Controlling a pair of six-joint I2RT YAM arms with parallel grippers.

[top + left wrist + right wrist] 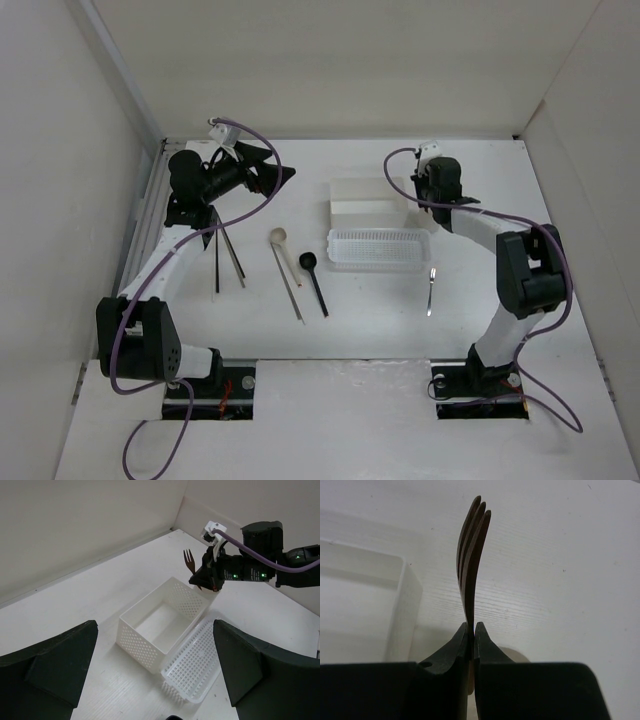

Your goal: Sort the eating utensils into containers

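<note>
My right gripper [472, 626] is shut on the handle of a brown fork [471, 555], tines up. It hangs beside the far right corner of the white square box [362, 200], over a cream cup [517, 655] that is mostly hidden behind the fingers. The left wrist view shows that fork [189, 560] too. My left gripper [283, 176] is open and empty, raised left of the box [150, 625]. The mesh basket [378, 248] lies in front of the box. On the table lie a beige spoon [279, 238], a black spoon [309, 263], a metal fork [431, 290] and dark sticks [230, 255].
A pale stick [290, 285] lies between the two spoons. Purple cables [245, 205] loop along both arms. White walls close the table at the back and sides. The arm bases stand at the near edge.
</note>
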